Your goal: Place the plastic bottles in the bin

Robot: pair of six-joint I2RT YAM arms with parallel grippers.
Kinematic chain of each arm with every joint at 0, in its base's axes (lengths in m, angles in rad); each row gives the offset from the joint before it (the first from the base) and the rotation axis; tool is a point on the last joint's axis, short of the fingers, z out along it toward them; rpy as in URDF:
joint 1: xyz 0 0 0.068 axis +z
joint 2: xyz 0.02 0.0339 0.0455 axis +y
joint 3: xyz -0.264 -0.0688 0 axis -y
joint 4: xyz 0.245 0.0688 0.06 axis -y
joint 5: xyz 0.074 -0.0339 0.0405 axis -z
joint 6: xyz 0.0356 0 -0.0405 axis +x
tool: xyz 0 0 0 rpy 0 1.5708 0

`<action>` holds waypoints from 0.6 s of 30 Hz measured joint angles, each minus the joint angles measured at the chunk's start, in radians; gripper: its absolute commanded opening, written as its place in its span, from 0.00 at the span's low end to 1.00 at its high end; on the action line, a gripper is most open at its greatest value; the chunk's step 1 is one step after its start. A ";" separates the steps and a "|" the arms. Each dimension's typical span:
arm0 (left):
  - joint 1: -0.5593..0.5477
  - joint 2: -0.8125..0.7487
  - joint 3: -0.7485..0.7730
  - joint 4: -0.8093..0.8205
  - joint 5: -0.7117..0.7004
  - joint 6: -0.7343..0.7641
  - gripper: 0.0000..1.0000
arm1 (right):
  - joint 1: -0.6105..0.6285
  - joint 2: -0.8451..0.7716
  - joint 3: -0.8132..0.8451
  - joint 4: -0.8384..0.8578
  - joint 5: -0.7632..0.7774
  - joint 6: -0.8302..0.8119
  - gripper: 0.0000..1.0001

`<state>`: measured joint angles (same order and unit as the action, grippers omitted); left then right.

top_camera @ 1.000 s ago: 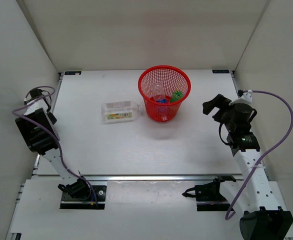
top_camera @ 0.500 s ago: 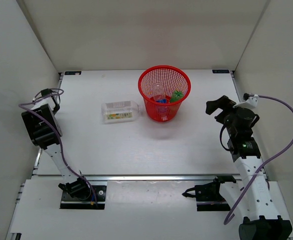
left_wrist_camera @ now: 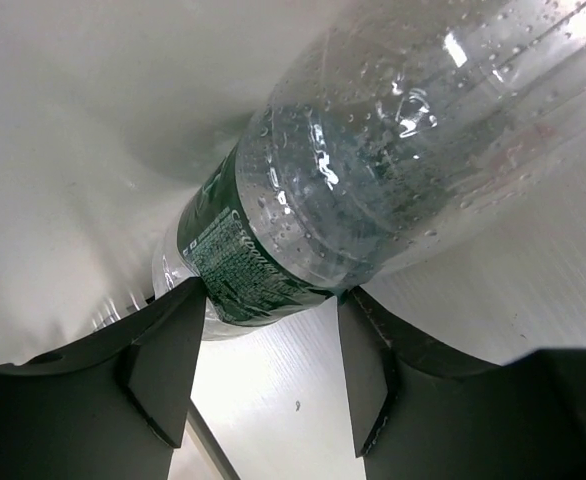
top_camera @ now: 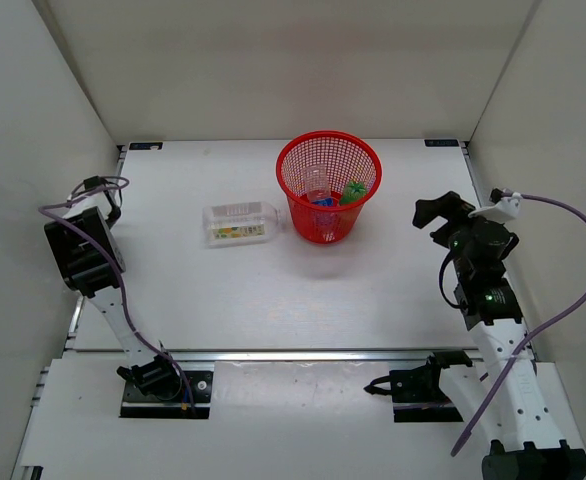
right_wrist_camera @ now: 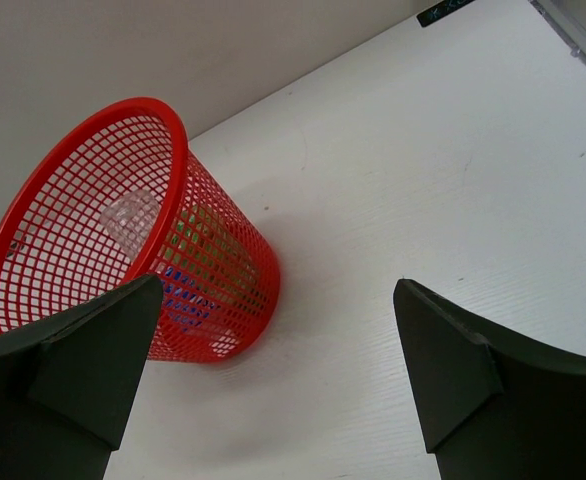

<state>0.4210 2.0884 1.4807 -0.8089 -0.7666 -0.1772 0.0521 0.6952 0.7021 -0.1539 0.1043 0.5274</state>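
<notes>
A clear plastic bottle (left_wrist_camera: 373, 170) with a dark green label lies against the left wall. My left gripper (left_wrist_camera: 271, 300) is shut on its labelled end, a finger on either side. In the top view my left arm (top_camera: 85, 250) covers this bottle. A squarish clear bottle (top_camera: 239, 223) with a white and yellow-green label lies on the table left of the red mesh bin (top_camera: 298, 215). Inside the bin are a small green bottle (top_camera: 352, 191) and a clear one with a blue label (top_camera: 319, 195). My right gripper (top_camera: 435, 212) hangs open and empty right of the bin (right_wrist_camera: 223, 260).
White walls close in the table on the left, back and right. My left arm is tight against the left wall. A metal rail runs along the table's near edge by the arm bases.
The left gripper has gone from open to shut on the green-labelled bottle, after the arm shifted slightly along the left wall. The right arm has drifted a little to the right and nearer.
</notes>
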 measured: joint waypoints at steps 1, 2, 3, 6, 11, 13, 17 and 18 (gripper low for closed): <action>-0.002 -0.001 0.000 0.000 -0.001 0.000 0.00 | 0.000 -0.006 -0.002 0.003 0.003 0.000 0.98; -0.005 -0.003 -0.001 -0.002 -0.001 -0.001 0.00 | -0.001 -0.011 -0.002 0.005 0.005 0.000 0.98; -0.010 -0.005 -0.002 -0.002 -0.002 -0.003 0.00 | -0.001 -0.015 -0.002 0.006 0.005 0.000 0.98; -0.031 -0.026 -0.018 -0.002 -0.018 -0.008 0.00 | -0.001 -0.017 -0.002 0.013 0.004 0.000 0.97; -0.081 -0.130 -0.042 0.001 -0.008 -0.011 0.00 | 0.007 -0.016 -0.003 0.013 0.006 -0.006 0.98; -0.089 -0.182 -0.034 -0.001 0.019 -0.009 0.00 | 0.014 -0.016 -0.003 0.013 0.011 -0.008 0.98; -0.076 -0.262 -0.008 0.004 0.097 0.005 0.45 | 0.015 -0.016 -0.003 0.013 0.011 -0.009 0.97; -0.067 -0.269 0.008 -0.002 0.125 0.012 0.59 | 0.015 -0.016 -0.003 0.013 0.013 -0.009 0.97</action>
<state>0.3538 1.8191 1.4891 -0.8112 -0.6418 -0.1650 0.0673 0.6792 0.6991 -0.1410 0.1169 0.5186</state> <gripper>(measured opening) 0.269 0.975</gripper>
